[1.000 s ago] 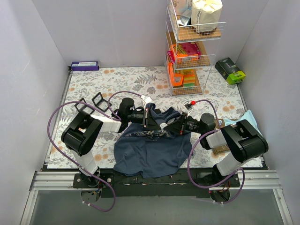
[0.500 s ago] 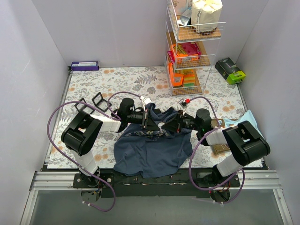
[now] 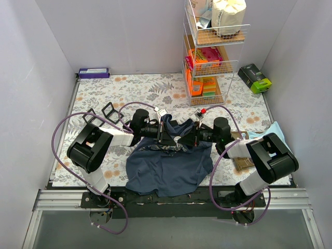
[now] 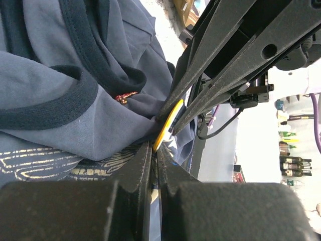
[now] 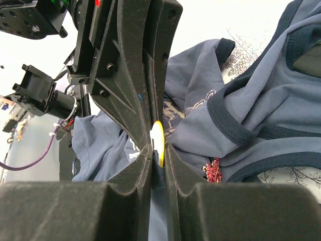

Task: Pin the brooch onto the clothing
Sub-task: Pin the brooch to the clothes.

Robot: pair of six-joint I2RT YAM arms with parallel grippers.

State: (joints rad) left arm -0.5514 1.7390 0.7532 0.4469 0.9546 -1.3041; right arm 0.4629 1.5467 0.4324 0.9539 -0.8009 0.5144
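A soft navy-blue sleeveless knit tank top [image 3: 166, 168] with darker ribbed trim and pale print lies crumpled at 6 o'clock on the floral-patterned table [image 3: 104, 98]. The right gripper [image 5: 158, 150] has barely moved since a second ago and still meets the left gripper [image 4: 154, 150] tip to tip. It is clamped on a thin yellow disc brooch [image 5: 158, 138] at the bunched collar. The left gripper's fingers are pressed together against the fabric.

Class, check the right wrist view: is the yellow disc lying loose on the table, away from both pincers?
No, the yellow disc is pinched between the fingers of the right pincer, against the navy clothing.
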